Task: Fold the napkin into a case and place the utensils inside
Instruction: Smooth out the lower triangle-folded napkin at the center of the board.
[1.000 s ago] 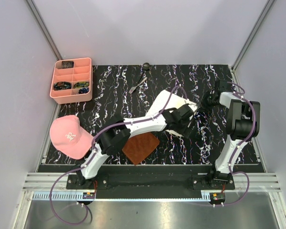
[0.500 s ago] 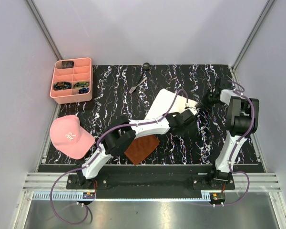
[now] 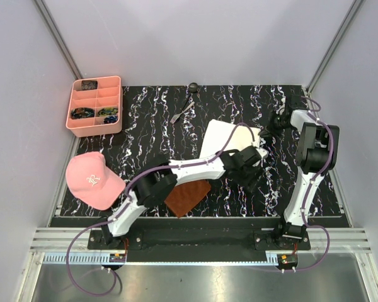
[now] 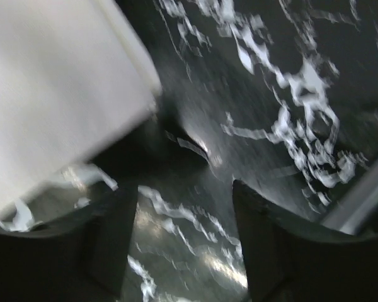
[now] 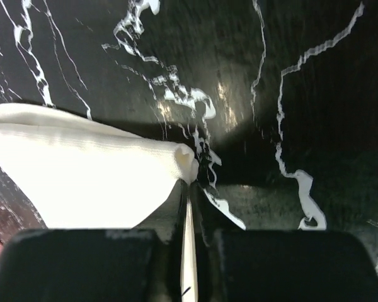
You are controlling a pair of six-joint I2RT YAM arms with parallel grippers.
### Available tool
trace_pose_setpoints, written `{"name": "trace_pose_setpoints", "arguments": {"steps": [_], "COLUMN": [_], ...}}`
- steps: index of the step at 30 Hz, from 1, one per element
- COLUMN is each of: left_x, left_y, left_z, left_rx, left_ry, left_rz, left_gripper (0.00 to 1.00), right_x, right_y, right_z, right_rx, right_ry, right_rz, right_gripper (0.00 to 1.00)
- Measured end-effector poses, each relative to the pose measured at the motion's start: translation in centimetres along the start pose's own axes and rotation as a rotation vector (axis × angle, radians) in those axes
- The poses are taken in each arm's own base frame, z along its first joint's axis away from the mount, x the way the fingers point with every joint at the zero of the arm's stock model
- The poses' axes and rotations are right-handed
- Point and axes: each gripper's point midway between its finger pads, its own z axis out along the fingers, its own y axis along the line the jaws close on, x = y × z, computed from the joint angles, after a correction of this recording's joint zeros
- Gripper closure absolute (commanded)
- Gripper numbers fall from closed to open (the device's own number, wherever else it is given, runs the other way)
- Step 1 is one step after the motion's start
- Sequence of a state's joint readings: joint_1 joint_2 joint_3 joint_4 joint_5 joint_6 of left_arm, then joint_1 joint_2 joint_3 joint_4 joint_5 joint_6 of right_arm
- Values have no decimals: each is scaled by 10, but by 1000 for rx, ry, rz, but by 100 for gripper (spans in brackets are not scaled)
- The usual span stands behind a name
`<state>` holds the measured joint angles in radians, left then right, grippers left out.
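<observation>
The cream-white napkin (image 3: 230, 139) lies folded on the black marble table, mid-right. My right gripper (image 3: 272, 126) is at its far right corner. In the right wrist view the right gripper (image 5: 190, 196) is shut on a thin edge of the napkin (image 5: 82, 179). My left gripper (image 3: 254, 175) hovers over bare table just near-right of the napkin. In the left wrist view the left gripper (image 4: 184, 204) is open and empty, with the napkin (image 4: 50, 94) at upper left. The dark spoon (image 3: 191, 89) and grey fork (image 3: 181, 113) lie at the table's back, apart from the napkin.
A brown textured mat (image 3: 186, 195) lies near the front, partly under the left arm. A pink compartment tray (image 3: 118, 104) stands at the back left. A pink cap (image 3: 91, 179) lies at the left edge.
My left gripper has slid off the napkin toward the near right and now stands over bare table. My right gripper has moved slightly back, and more of the napkin shows.
</observation>
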<state>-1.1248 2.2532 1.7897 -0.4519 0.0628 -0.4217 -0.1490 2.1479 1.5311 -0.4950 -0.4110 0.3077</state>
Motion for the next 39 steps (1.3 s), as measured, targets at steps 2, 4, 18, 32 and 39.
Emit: {"name": "trace_pose_setpoints", "arguments": {"steps": [2,4,18,32,39], "left_x": [7,4,-76,-59,-60], "left_y": [-7,-8,137,159,157], "left_z": [-16,-44,-225,-219,-221], "left_rx": [64,134,180,196,213], "left_ry": [18,12,-432,-404,-403], "left_rz": [-17,-66,-469,-600,-605], "left_gripper": [16,16,18,18,18], "right_x": [-7,-15,50,174,113], "right_y": [0,-1,75,18,-41], "right_z": [-1,-3,-73,-39,-70], "right_rx": [7,29,144,284,499], "right_ry": [-3,-12,-40,244,85], "right_rz": [-34,-51,-157,-132,-48], "right_gripper": [70,57,72,98,90]}}
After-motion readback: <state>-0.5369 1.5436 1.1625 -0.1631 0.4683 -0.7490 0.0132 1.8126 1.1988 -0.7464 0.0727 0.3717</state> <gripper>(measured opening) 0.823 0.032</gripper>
